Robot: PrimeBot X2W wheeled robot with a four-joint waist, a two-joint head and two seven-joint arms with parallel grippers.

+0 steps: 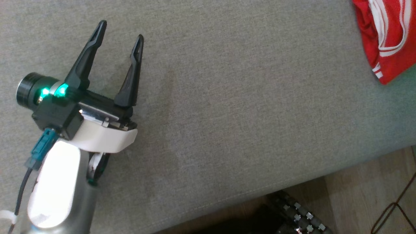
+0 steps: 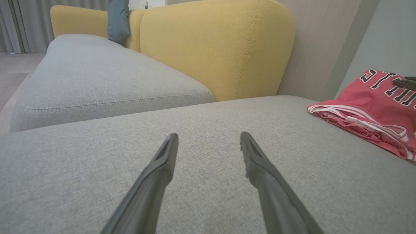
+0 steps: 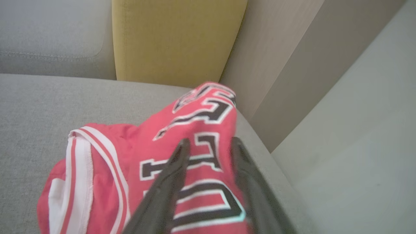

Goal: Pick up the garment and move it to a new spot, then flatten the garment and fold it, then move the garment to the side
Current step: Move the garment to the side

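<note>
The garment (image 1: 383,32) is a red jersey with white stripes and black lettering, folded into a bundle at the far right corner of the grey sofa seat (image 1: 227,97). In the right wrist view my right gripper (image 3: 209,143) hangs just over the garment (image 3: 113,156), fingers parted, with lettering showing in the gap and nothing pinched. My left gripper (image 1: 122,31) stands open and empty over bare seat fabric, well to the left of the garment. From the left wrist, the left gripper (image 2: 209,136) points along the seat, and the garment (image 2: 370,100) lies off to the right.
A yellow backrest (image 2: 214,48) rises behind the seat, with a second grey cushion (image 2: 97,74) and a teal pillow (image 2: 117,19) further along. A pale wall (image 3: 341,130) borders the garment's corner. The seat's front edge drops to wooden floor (image 1: 364,188), with a dark studded part (image 1: 299,214) below it.
</note>
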